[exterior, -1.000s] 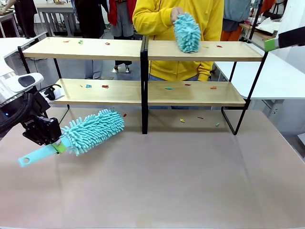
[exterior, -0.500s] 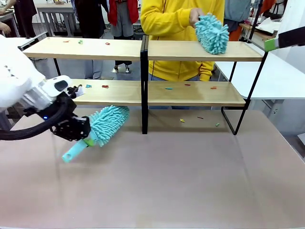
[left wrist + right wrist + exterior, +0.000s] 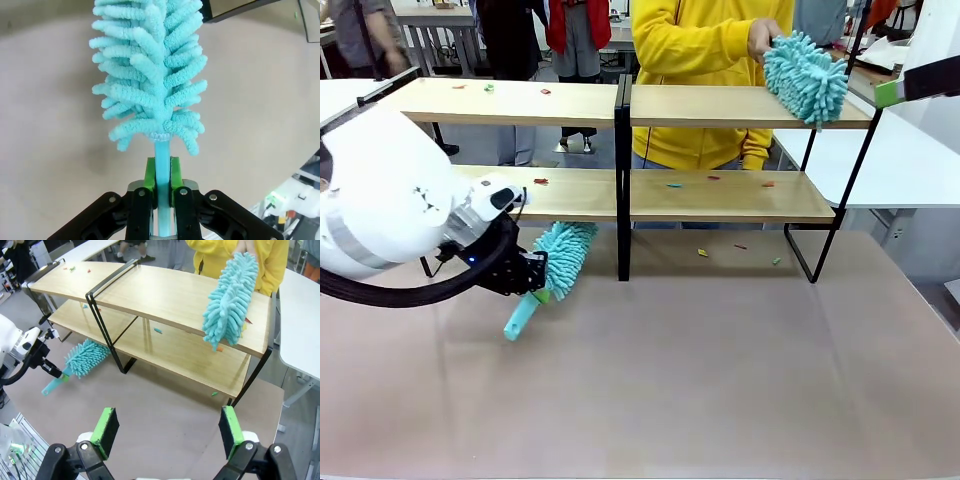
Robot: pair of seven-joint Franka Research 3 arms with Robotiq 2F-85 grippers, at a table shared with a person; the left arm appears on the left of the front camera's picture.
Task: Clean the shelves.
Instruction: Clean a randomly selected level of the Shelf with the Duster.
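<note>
The grey-brown bench (image 3: 720, 380) lies bare along its 6 o'clock edge. Toward 9 o'clock, the left gripper (image 3: 533, 288) is clenched on the thin handle of a teal duster (image 3: 563, 255). In the left wrist view its green pads (image 3: 149, 172) pinch that handle from both sides. The fluffy head points to 1 o'clock, its tip at the front edge of the lower board, left of the central black post (image 3: 622, 170). The right gripper (image 3: 169, 432) hangs high above the bench's 2 o'clock corner, fingers spread wide and holding nothing. The shelves (image 3: 720, 107) span the far half of the bench from 10 to 2 o'clock, with small coloured scraps (image 3: 541, 181) on both boards. Behind them at 12 o'clock stands a person (image 3: 700, 40) in a yellow top. Their hand (image 3: 760, 40) holds a second duster (image 3: 807, 75) resting on the top board's right end.
</note>
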